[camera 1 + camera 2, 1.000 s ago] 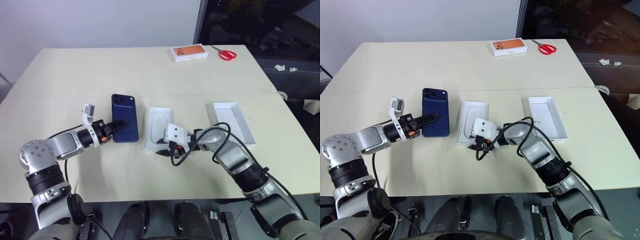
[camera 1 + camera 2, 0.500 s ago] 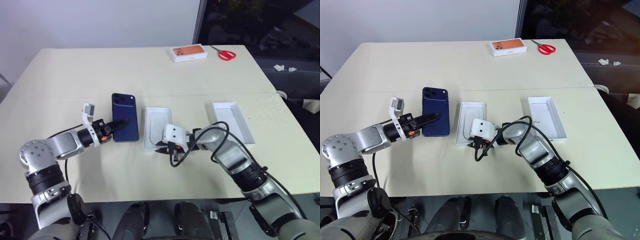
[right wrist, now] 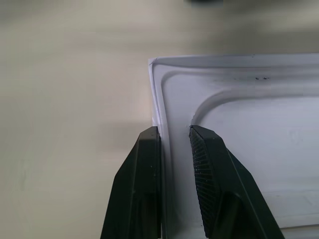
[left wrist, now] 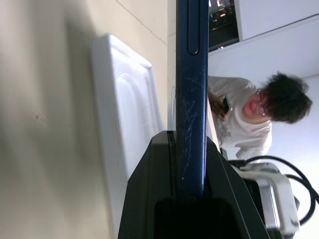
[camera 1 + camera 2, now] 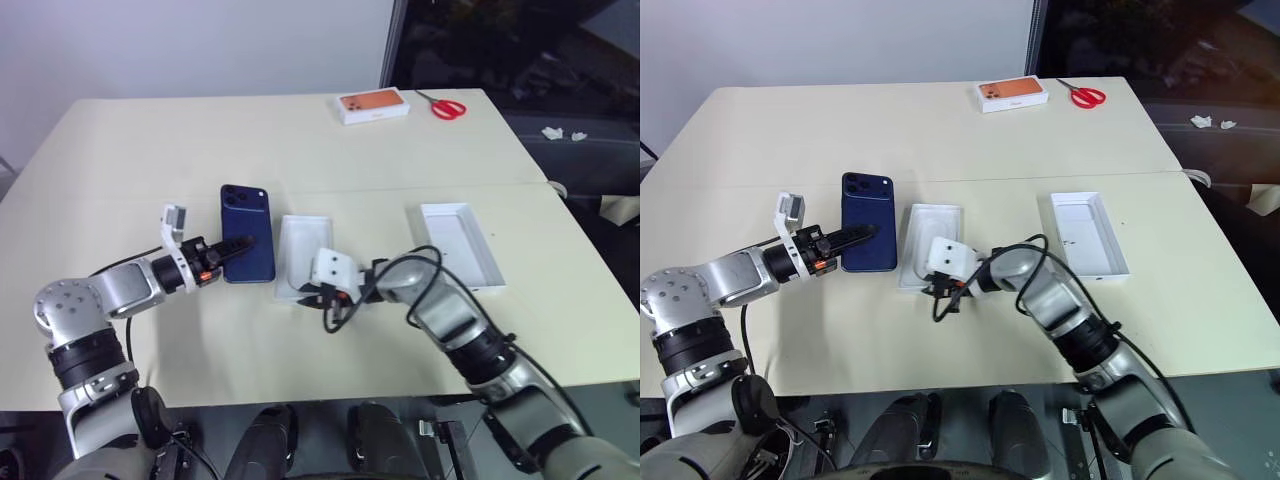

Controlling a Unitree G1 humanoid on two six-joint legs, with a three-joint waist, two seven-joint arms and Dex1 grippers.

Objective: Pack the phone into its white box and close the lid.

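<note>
Phone (image 5: 248,247) was unpacked, pinched on edge by my left gripper (image 5: 232,250) beside the white insert (image 5: 931,260), whose rim my right gripper (image 3: 174,149) clamped; white tray (image 5: 458,244) lay well apart.

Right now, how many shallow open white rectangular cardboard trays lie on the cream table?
2. The white tray with an oval recess lies beside the dark blue phone, its wall pinched by the right gripper; the plain white tray lies further right.
</note>
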